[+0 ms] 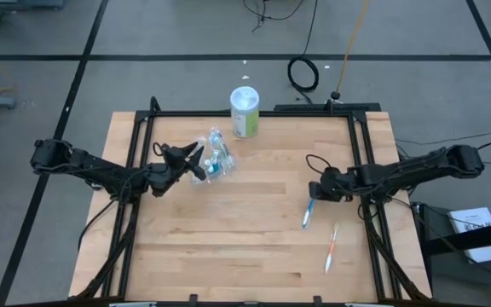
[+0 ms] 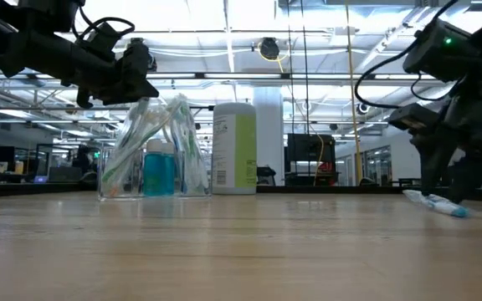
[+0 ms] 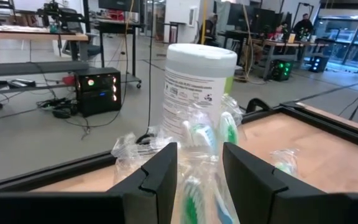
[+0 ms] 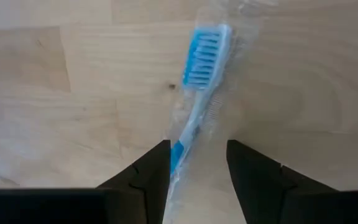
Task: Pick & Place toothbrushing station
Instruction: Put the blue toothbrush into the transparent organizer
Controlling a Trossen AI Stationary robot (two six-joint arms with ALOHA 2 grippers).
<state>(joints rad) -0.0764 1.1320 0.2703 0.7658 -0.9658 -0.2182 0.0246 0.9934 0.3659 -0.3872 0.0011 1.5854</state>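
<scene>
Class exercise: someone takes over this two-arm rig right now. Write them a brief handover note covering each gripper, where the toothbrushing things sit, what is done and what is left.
Left gripper: part open at the rim of the clear container, which stands upright at the table's back left, beside a white-and-green canister.
Right gripper: open, low over the table, its fingers either side of the wrapped blue toothbrush, which lies flat.
Done: several toothbrushes and a blue tube stand in the container.
Left: the blue toothbrush and an orange toothbrush, nearer the table's front right, both loose on the wood and not yet in the container.

Clear container [image 1: 215, 162] upright holding toothbrushes; blue toothbrush [image 1: 308, 213] lies flat.
</scene>
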